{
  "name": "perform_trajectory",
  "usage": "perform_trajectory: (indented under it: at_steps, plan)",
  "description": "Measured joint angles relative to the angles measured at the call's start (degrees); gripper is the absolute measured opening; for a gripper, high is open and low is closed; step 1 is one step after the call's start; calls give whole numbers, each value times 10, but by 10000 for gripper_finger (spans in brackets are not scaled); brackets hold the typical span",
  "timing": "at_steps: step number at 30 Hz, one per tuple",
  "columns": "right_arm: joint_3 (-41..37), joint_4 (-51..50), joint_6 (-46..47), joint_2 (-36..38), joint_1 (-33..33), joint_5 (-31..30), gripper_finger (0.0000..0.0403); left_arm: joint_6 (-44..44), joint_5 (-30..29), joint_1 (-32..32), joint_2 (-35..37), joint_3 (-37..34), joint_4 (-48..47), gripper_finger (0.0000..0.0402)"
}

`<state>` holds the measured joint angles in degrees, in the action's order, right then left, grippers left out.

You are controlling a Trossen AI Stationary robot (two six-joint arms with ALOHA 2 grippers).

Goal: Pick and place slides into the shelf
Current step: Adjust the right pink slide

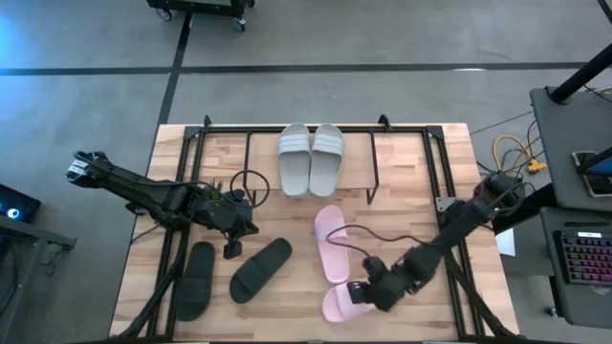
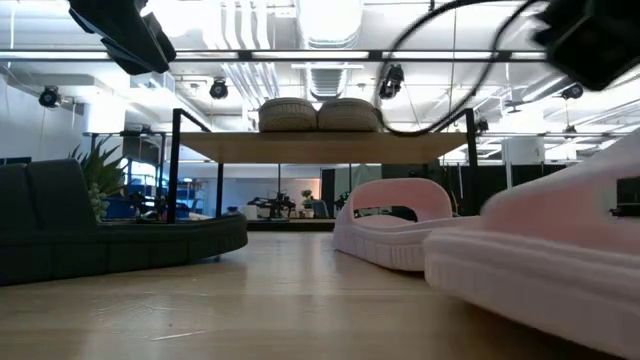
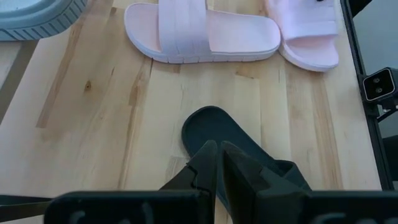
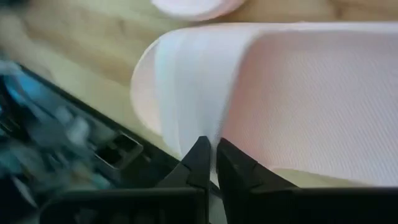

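Right tool (image 1: 368, 293) on pink slide (image 1: 342, 302)

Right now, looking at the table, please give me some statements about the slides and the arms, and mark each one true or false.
1. Two grey-green slides lie side by side on the shelf top. True.
2. The right gripper has its fingers shut on a pink slide. True.
3. Both black slides are on the shelf. False: the two black slides lie on the table, in front of the shelf.
4. The left gripper holds a black slide. False: its fingers are shut on nothing, above the table.
5. The other pink slide lies on the table. True.
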<state>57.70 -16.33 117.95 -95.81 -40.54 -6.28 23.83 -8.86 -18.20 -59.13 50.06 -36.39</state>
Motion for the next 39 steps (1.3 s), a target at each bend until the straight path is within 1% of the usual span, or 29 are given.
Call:
perform_trajectory:
  at_steps: [1, 3, 6, 7, 8, 11, 13, 15, 18, 20, 24, 26, 28, 30, 33, 35, 37, 39]
  plan:
    - [3, 1, 36, 0, -14, -18, 13, 0, 0, 0, 0, 0, 2, 8]
    - [14, 3, 79, 0, -41, -31, 13, -1, 0, 0, 0, 0, 5, 8]
    - [38, 1, 106, -2, -82, -31, 13, -2, 0, 0, 0, 0, 13, 8]
    - [49, -11, 109, -3, -92, -34, 13, -2, 0, 0, 0, 0, 18, 8]
    - [61, -35, 109, -3, -103, -51, 13, -2, 0, 0, 0, 0, 20, 8]
    - [102, -132, 112, -3, -125, -162, 13, -2, 0, 0, 0, -1, 21, 8]
    - [136, -218, 112, -3, -121, -200, 13, -2, 0, 0, 0, -2, 21, 8]
    - [175, -318, 111, -9, -109, -220, 13, -2, 0, 0, 0, -2, 21, 8]
    - [225, -471, 111, -20, -88, -225, 13, -2, 0, 0, 0, -2, 22, 8]
    - [251, -556, 115, -27, -73, -224, 13, -1, 0, 0, 0, -2, 24, 8]
    - [283, -694, 115, -36, -43, -220, 13, -1, 0, 0, 0, -2, 26, 8]
    - [284, -740, 115, -40, -27, -218, 13, -1, 0, 0, 0, -2, 26, 8]
    - [270, -736, 115, -41, -8, -215, 13, -1, 0, 0, 0, -3, 28, 8]
    - [251, -730, 115, -42, 7, -199, 13, -1, 0, 0, 0, -4, 28, 8]
    - [223, -680, 107, -51, 23, -191, 13, -1, 0, 0, 0, -8, 29, 8]
    - [208, -651, 93, -61, 25, -175, 17, -2, 0, 0, 0, -9, 29, 8]
    - [200, -621, 87, -67, 27, -171, 31, -2, 0, 0, 0, -9, 30, 8]
    - [192, -594, 85, -68, 27, -163, 54, -2, 0, 0, 0, -9, 29, 8]
